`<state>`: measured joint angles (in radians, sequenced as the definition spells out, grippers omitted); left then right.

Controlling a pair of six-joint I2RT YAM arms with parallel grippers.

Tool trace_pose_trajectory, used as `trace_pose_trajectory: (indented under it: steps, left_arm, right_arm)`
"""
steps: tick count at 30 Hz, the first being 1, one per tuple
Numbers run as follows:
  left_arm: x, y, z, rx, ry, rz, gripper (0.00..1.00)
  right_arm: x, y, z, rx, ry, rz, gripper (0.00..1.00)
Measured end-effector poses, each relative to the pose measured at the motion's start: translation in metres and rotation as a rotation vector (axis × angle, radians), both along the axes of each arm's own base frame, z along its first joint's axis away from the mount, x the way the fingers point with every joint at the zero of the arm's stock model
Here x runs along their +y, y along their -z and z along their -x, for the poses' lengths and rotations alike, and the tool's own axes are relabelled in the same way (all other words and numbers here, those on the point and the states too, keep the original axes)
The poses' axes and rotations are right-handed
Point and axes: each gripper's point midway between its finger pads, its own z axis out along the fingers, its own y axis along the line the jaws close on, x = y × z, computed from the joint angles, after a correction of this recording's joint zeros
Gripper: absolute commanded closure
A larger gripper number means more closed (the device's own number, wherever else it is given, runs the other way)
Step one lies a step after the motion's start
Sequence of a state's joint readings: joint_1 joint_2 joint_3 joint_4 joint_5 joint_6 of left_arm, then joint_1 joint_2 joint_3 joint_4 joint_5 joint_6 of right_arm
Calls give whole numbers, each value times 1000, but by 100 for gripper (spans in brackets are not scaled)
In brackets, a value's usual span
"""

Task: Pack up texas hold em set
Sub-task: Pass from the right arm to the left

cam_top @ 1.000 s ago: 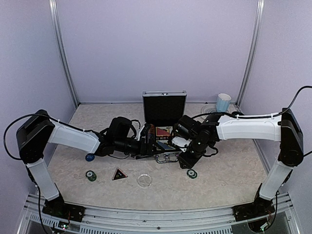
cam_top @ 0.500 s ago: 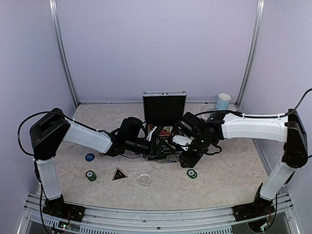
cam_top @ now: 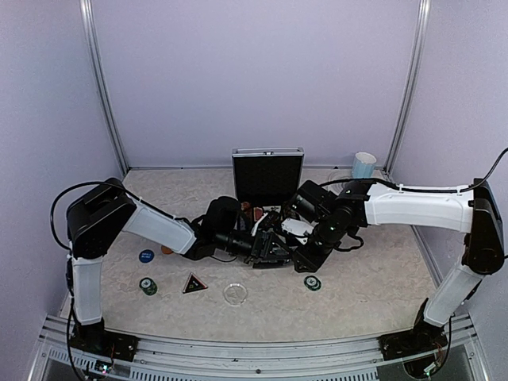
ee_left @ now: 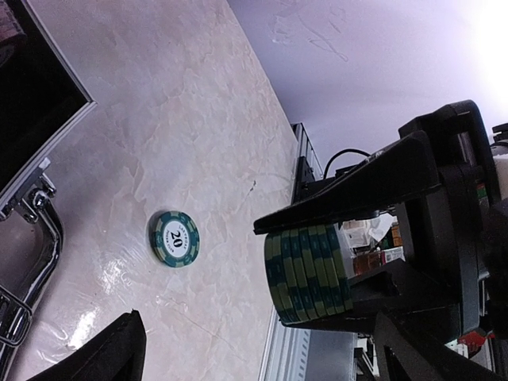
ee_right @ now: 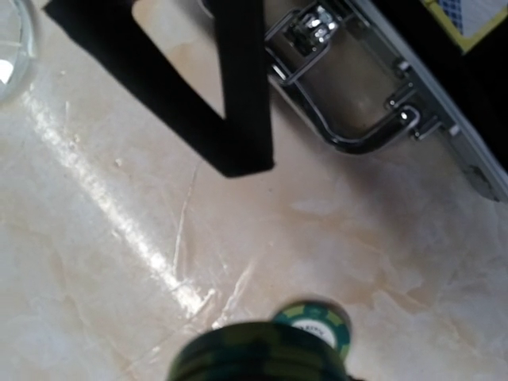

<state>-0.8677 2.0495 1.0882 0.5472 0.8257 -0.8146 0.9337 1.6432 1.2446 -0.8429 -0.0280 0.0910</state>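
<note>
The silver briefcase (cam_top: 267, 176) stands open at the back centre, and its chrome handle (ee_right: 349, 119) faces the near side. My right gripper (cam_top: 305, 255) hovers just in front of the case, shut on a stack of green chips (ee_left: 308, 274) held level between its black jaws. The stack is a blur at the bottom of the right wrist view (ee_right: 258, 355). My left gripper (ee_left: 254, 337) is open and faces that stack from the left, with a gap between them. A single green "20" chip (ee_left: 175, 238) lies flat on the table below.
At the near left lie more green chips (cam_top: 148, 286), a blue disc (cam_top: 146, 256) and a black triangle (cam_top: 195, 283). A clear disc (cam_top: 234, 294) sits at the near centre. A light-blue mug (cam_top: 364, 166) stands at the back right.
My left arm has stretched rightward along the front of the case, bringing its open gripper up to the right gripper. The right arm shifted only slightly, still holding the stack.
</note>
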Motion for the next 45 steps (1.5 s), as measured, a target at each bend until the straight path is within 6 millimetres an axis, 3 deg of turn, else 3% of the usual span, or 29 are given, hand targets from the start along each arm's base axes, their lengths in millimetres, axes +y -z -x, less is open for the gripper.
trace_pose_trajectory:
  steps: [21, 35, 45]
  left_arm:
    - [-14, 2, 2, 42, 59, 38, 1]
    - [-15, -6, 3, 46, 65, 76, 1]
    - [-8, -2, 3, 81, 50, 77, 1]
  right_arm:
    - [-9, 4, 5, 17, 0, 38, 100]
    - [-8, -6, 7, -18, -26, -8, 100]
    - [-8, -3, 10, -11, -44, -16, 100]
